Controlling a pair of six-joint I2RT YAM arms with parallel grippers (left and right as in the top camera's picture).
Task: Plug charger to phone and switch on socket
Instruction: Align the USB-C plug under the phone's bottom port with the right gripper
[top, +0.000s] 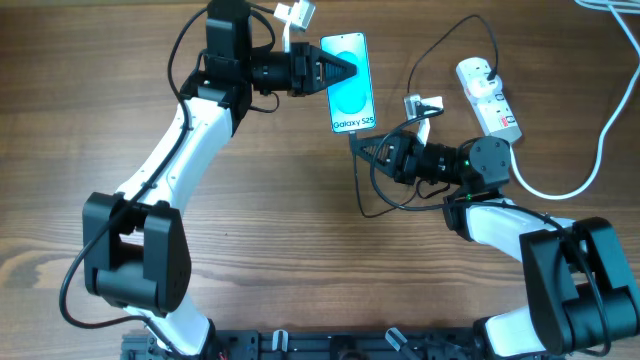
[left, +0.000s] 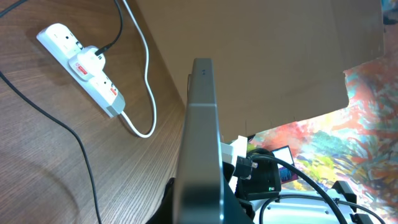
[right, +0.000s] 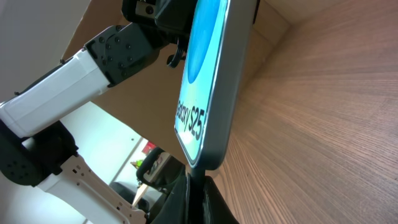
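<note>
The left arm reaches up the wooden table (top: 270, 230) and bends right, the left gripper (top: 338, 70) pinching a long edge of the phone (top: 352, 95), which is held screen-up in the air over the far middle. The right arm stretches leftward, the right gripper (top: 365, 146) clamped on the connector end of the charger (top: 360, 185) at the phone's lower short edge. The white adapter (top: 478, 77) sits in the socket (top: 492, 105) to the right, and a brown board (left: 280, 56) and colourful patterned sheet (left: 367, 118) stand beyond the table.

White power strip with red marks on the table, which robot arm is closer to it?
Right. The right arm lies just beside the white power strip with red marks; the left arm is across the teal-screened phone, holding it.
</note>
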